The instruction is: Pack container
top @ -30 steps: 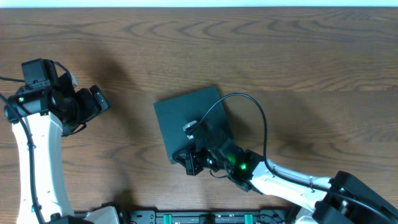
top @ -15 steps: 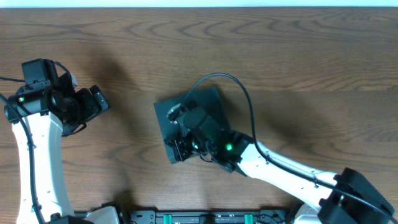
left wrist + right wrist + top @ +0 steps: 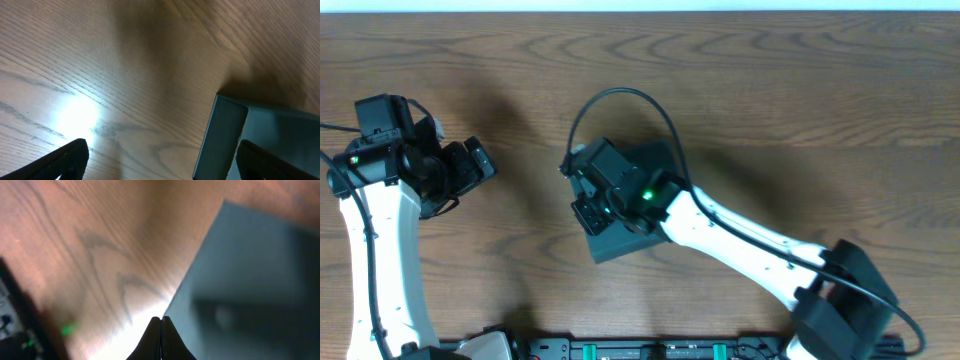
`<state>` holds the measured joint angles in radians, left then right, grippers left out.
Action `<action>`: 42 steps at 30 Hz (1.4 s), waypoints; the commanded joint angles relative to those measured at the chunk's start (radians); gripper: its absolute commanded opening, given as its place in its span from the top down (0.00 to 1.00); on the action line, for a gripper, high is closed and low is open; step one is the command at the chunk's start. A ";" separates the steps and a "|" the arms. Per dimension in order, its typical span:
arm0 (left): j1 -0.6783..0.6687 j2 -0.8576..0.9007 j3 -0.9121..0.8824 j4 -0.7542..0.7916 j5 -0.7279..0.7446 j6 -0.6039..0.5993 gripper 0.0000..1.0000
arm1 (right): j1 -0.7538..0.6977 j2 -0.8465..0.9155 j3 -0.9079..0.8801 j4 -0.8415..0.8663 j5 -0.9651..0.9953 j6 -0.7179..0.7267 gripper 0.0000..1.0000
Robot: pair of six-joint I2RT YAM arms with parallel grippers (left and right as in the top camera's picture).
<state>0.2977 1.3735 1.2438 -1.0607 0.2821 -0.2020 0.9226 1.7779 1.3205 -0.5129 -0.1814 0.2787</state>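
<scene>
Our clenched right gripper [image 3: 161, 324] has slid across the container [image 3: 620, 242] toward the tabletop's [image 3: 800, 90] left edge, likely pressing it closed.

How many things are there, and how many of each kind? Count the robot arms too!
box: 1
robot arms: 2, the left arm and the right arm
Total: 3
</scene>
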 commanded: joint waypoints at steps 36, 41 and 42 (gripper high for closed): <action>0.005 0.005 -0.001 -0.001 -0.001 0.007 0.05 | -0.067 0.177 0.090 0.105 0.274 -0.003 0.99; 0.005 0.005 -0.001 -0.001 -0.001 0.007 0.05 | -0.067 0.069 0.167 -0.040 0.258 -0.003 0.99; 0.005 0.005 -0.001 -0.001 -0.001 0.007 0.05 | -0.068 0.032 0.167 -0.069 0.271 -0.002 0.99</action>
<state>0.2977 1.3735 1.2438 -1.0603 0.2821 -0.2020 0.8688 1.9213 1.4445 -0.5533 0.0853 0.2775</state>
